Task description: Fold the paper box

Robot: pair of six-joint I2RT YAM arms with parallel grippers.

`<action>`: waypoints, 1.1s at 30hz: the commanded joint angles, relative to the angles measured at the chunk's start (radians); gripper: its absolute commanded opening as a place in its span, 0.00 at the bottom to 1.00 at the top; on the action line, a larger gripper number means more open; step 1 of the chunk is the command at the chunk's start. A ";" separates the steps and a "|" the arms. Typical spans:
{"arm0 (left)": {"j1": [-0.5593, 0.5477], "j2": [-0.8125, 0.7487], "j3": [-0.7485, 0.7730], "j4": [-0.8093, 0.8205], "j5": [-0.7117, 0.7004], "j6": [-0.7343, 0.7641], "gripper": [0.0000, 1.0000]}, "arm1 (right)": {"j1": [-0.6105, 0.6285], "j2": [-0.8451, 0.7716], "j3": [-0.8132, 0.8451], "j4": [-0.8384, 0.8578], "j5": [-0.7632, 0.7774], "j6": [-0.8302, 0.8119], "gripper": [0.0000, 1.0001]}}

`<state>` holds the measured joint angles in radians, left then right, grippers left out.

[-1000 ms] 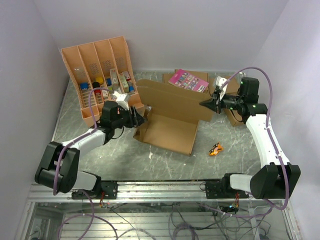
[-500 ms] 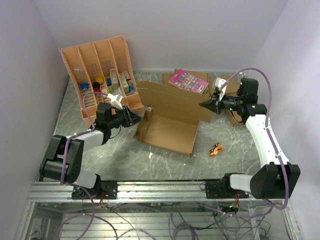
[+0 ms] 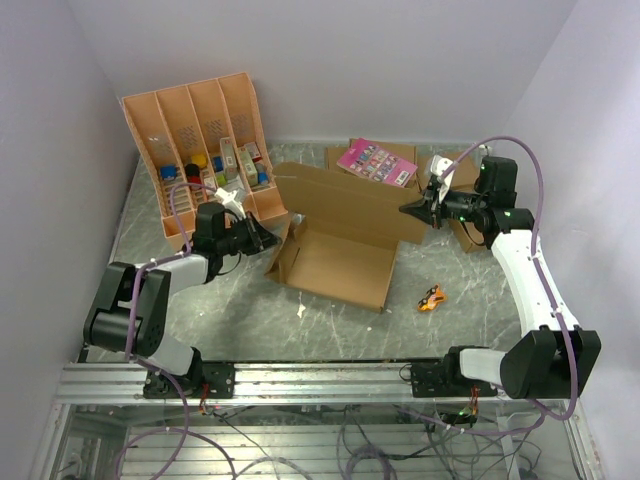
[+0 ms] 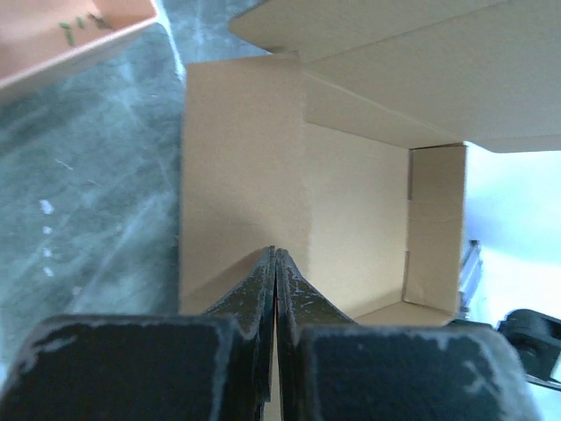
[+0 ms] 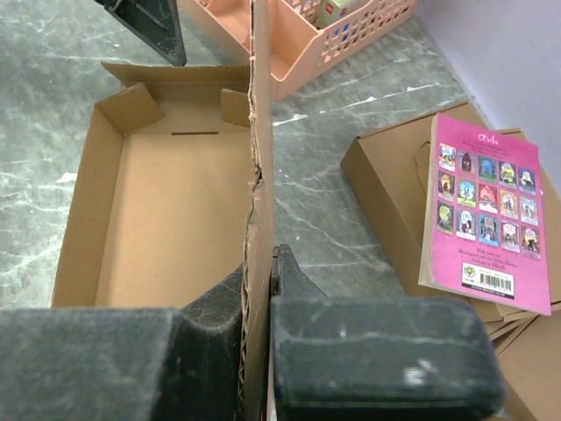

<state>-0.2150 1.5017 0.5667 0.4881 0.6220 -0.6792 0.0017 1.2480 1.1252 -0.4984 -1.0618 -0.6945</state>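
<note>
One paper box (image 3: 335,262), its rear flap pinched by the right pincer (image 3: 404,209); left pincer (image 3: 270,243) pressed together

The box (image 3: 340,262) was plain brown inside and out, the smaller boxes (image 5: 386,167) were the same brown, and the tray (image 3: 140,120) was pale orange-tan, holding bits (image 3: 215,168) of blue, red, yellow and green. The table (image 3: 250,310) was grey-green, marbled with white veins. The book (image 5: 486,202) was bright pink with a grid of small many-coloured pictures and a white barcode patch, the small item (image 3: 431,298) was orange and yellow, and the left gripper (image 4: 275,256) and right gripper (image 5: 260,263) were black on 2 white arms (image 3: 530,270) with black joints and purple cables (image 3: 540,180).
</note>
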 commanded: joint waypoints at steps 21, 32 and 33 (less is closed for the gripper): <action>-0.017 0.069 0.023 -0.009 0.022 0.059 0.37 | 0.004 -0.031 -0.011 0.000 -0.013 -0.023 0.00; -0.017 0.126 0.002 0.155 0.126 -0.042 0.47 | 0.004 -0.035 -0.016 -0.003 -0.021 -0.025 0.00; -0.017 0.126 0.005 0.150 0.129 -0.044 0.47 | 0.004 -0.035 -0.017 -0.003 -0.022 -0.024 0.00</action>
<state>-0.2264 1.6287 0.5747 0.5629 0.6949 -0.6956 0.0017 1.2404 1.1179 -0.5007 -1.0615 -0.7136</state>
